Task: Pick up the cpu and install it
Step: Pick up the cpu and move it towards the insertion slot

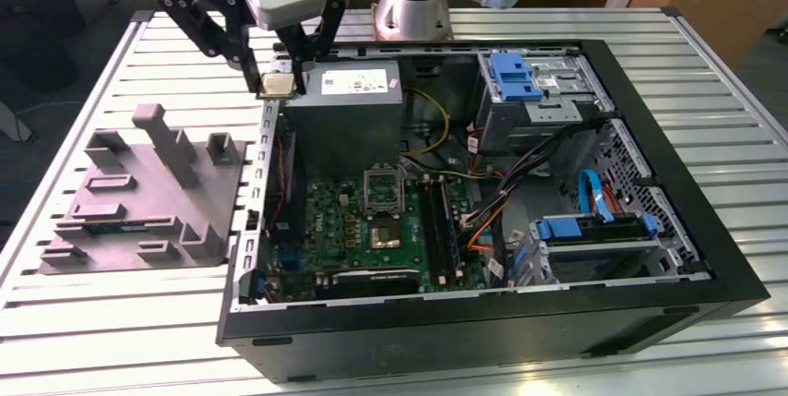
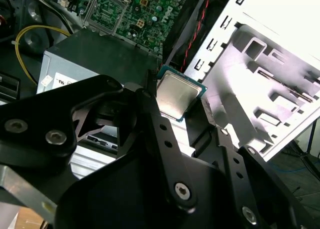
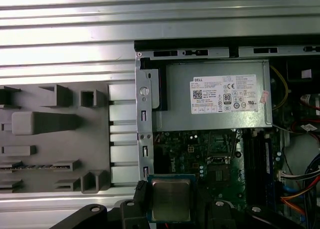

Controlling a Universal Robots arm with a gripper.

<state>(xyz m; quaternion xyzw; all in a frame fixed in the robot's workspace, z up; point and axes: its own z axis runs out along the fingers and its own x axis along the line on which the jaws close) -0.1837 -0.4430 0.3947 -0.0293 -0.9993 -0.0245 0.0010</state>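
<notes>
Presently: cpu [image 1: 280, 85], small flat square, metal top facing the wrist cameras, clamped by opposite edges in the gripper [image 1: 280, 80]. It is held in the air over the computer case [image 1: 493, 327], at the corner beside the power supply [image 1: 351, 91] (the grey tray [image 1: 136, 202] lies apart, toward the exterior view's left). The socket [image 1: 382, 182] lies down inside the case, toward the exterior view's lower right of the claw. The arm reaches over from the case's far side, claw pointing down.

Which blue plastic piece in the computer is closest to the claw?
The blue piece near the grey power box; the other lies much farther away.
</notes>
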